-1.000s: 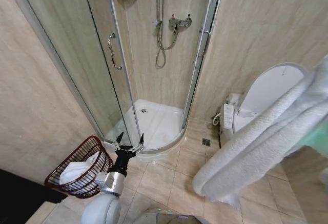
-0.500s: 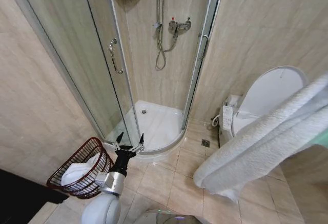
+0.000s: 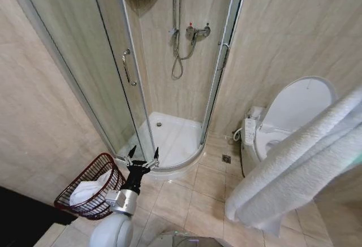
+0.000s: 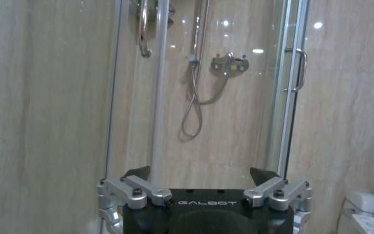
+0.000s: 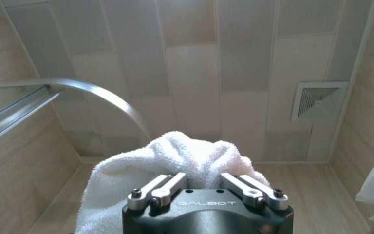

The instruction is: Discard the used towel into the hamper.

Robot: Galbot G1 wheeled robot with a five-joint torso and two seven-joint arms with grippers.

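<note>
Towel: thick white terry towel (image 3: 294,168) crosses the right side of the head view as a long roll, its low end hanging over the beige floor tiles (image 3: 198,199); in the right wrist view its bunched end (image 5: 174,161) sits against the gripper.
Right gripper (image 5: 206,187): clenched on the white terry towel, fingers (image 5: 164,187) pressed into the cloth, seen against pale ceiling panels (image 5: 187,83) and a square vent grille (image 5: 318,100).
Left gripper (image 3: 143,155): lower centre of the head view, spread wide and holding nothing, just right of the hamper.
Hamper: dark reddish-brown round wire basket (image 3: 72,186), lower left of the head view, on the floor, white cloth (image 3: 87,190) already inside.
Left wrist view: shower hose and chrome mixer (image 4: 229,63) behind curved glass shower doors (image 4: 154,97).
Toilet: white, lid up (image 3: 291,108), centre right, partly behind the towel.
</note>
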